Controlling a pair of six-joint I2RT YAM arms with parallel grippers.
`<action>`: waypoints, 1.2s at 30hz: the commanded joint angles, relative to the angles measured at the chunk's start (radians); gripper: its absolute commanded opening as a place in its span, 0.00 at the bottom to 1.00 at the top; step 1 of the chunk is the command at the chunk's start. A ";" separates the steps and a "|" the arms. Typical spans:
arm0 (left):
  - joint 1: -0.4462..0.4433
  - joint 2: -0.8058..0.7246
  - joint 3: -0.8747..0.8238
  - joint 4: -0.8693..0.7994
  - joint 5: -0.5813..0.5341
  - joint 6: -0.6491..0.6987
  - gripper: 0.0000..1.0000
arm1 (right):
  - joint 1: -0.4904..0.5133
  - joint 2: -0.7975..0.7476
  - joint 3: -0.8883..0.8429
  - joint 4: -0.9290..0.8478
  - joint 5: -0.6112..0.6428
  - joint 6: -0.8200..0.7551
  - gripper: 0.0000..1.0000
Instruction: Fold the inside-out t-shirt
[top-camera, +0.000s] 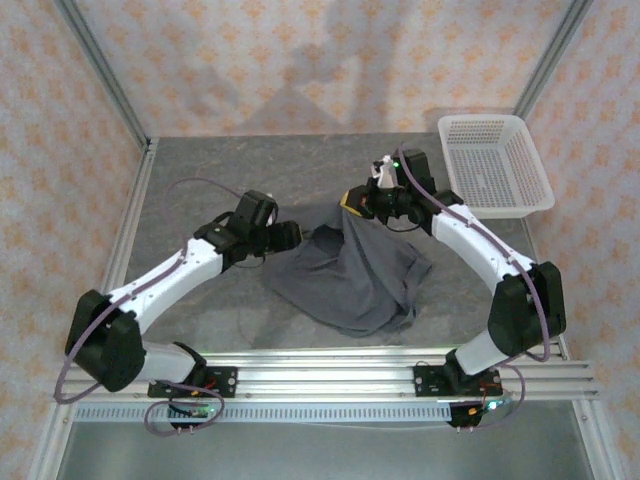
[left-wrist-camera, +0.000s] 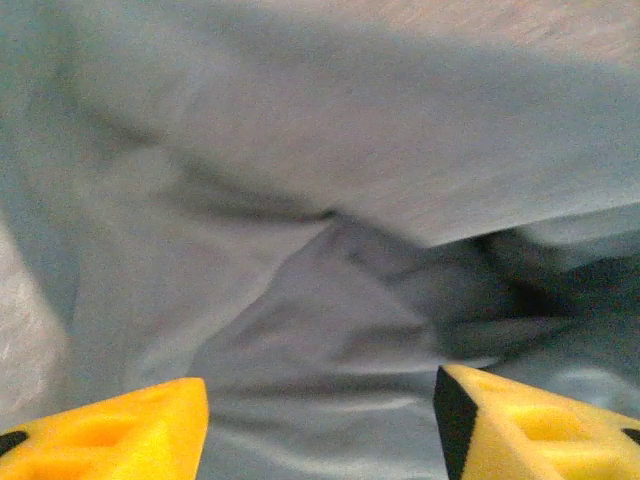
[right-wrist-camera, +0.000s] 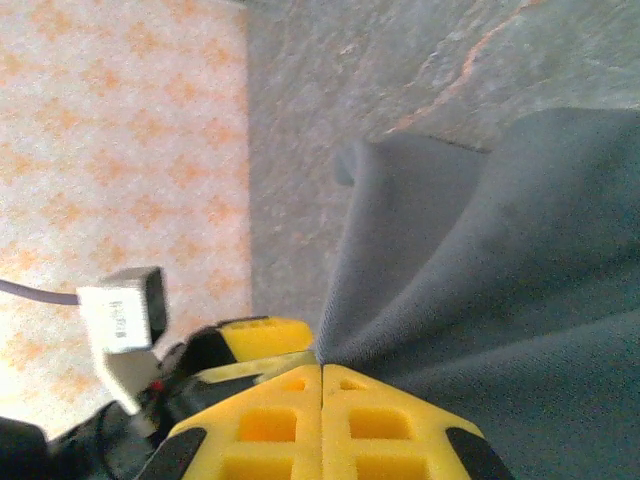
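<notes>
The inside-out t-shirt (top-camera: 350, 275), a plain dark slate-grey soft cloth garment with short sleeves, lies crumpled in a loose heap near the middle of the grey speckled counter (top-camera: 200, 170), between the two arms. Its far corner is raised off the surface into a peak because the right claw (top-camera: 362, 200) is clamped on a fold of it. In the right wrist view the yellow fingertips (right-wrist-camera: 270, 425) meet and cloth fans out from the pinch. This hold looks meant to draw the shirt taut so it can be spread. The left claw (top-camera: 288, 236) is raised above the table at the shirt's left edge, its yellow fingers (left-wrist-camera: 130, 430) apart with wrinkled fabric beyond them. That close view is blurred, so contact with the cloth is uncertain, but the claw seems placed to take a second hold. A white mesh plastic basket (top-camera: 495, 165) stands well apart at the far right corner. No fold is made yet.
</notes>
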 joint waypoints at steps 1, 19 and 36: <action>-0.026 0.055 0.036 0.070 -0.056 0.185 0.65 | 0.002 -0.052 0.071 0.056 -0.061 0.036 0.00; -0.070 0.402 0.255 0.270 -0.067 0.403 0.58 | 0.022 -0.102 0.160 -0.019 0.000 0.051 0.00; 0.049 0.209 0.551 -0.361 0.537 0.161 0.00 | -0.148 -0.049 0.087 -0.177 0.357 -0.233 0.40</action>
